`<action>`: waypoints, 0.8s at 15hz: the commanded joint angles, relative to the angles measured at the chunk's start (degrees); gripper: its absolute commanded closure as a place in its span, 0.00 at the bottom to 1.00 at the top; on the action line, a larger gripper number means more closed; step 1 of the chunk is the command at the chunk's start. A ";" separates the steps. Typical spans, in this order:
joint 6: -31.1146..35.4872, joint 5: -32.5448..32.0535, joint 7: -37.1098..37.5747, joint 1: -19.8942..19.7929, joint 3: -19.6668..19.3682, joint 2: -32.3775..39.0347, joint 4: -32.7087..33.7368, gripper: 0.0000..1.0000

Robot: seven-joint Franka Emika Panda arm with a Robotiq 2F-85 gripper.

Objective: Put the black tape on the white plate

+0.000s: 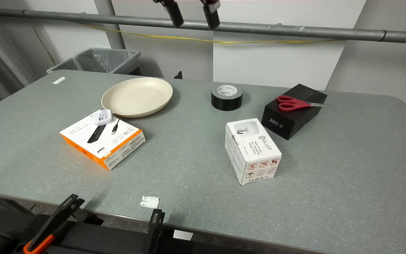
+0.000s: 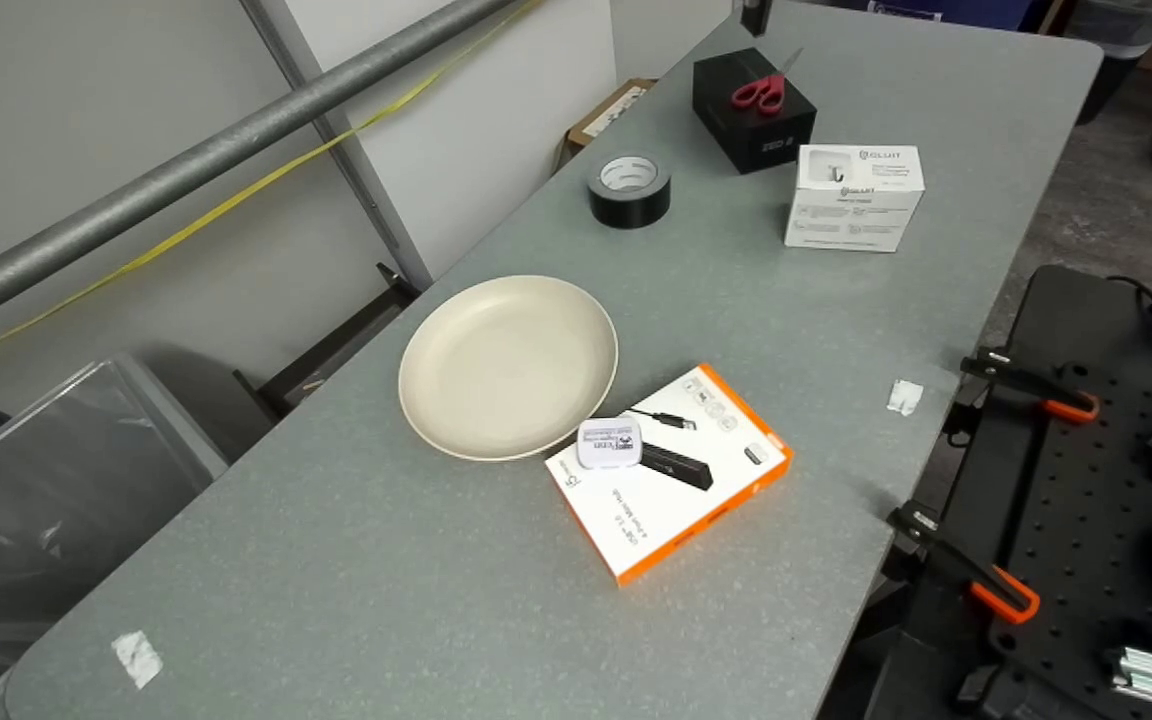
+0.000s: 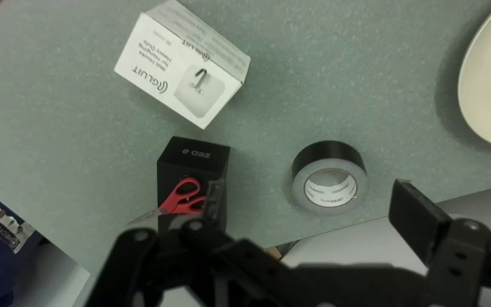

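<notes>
The black tape point(image 1: 226, 103) lies flat on the table near its back edge, its hole facing up. It also shows in an exterior view point(image 2: 630, 207) and in the wrist view point(image 3: 329, 154). The cream-white plate point(image 1: 137, 97) lies a short way from the tape, bare inside; it shows too in an exterior view point(image 2: 508, 368), and partly at the right edge of the wrist view point(image 3: 490, 85). My gripper point(image 1: 195, 24) is open and empty, well above the table's back side. In the wrist view its fingers point(image 3: 307, 187) are spread wide, with the tape seen between them, apart from both.
A black box point(image 1: 280, 121) with red scissors point(image 1: 291, 103) on it stands near the tape. A white box point(image 1: 254, 150) stands in front of these. A white-orange box point(image 1: 100, 137) bearing a small white case point(image 1: 103, 117) adjoins the plate. A grey pipe point(image 1: 277, 30) runs behind the table.
</notes>
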 commanded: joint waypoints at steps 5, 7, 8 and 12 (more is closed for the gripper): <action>6.78 2.55 0.79 2.74 -5.97 26.29 19.33 0.00; 8.13 2.03 -0.28 4.02 -7.76 23.40 15.32 0.00; 8.08 2.39 -0.52 4.41 -8.12 25.09 16.85 0.00; 6.81 2.85 -0.37 5.33 -8.25 28.37 20.67 0.06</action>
